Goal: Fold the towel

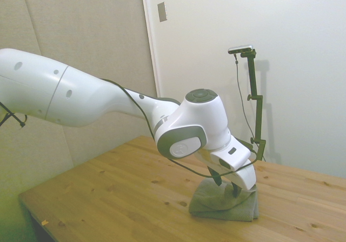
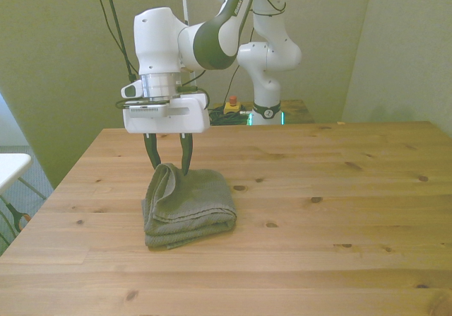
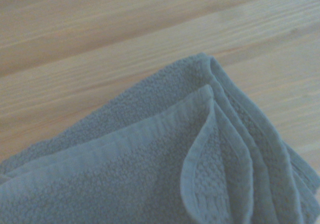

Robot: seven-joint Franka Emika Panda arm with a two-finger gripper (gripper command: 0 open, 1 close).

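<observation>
The towel (image 2: 191,204) lies folded in thick layers on the wooden table (image 2: 339,189), toward the front view's left. Its top corner bulges up slightly at the far left. My gripper (image 2: 169,166) hangs just above that corner, open, with one dark finger on each side of the bulge and nothing held. From the side, the gripper (image 1: 226,185) stands over the towel (image 1: 216,205). Close up, the wrist view shows the towel's (image 3: 150,159) layered hemmed edges meeting at a corner on the wood.
The table's edge (image 2: 74,167) at the front view's left runs close to the towel. Bare wood (image 2: 332,210) stretches toward the front view's right and toward the camera.
</observation>
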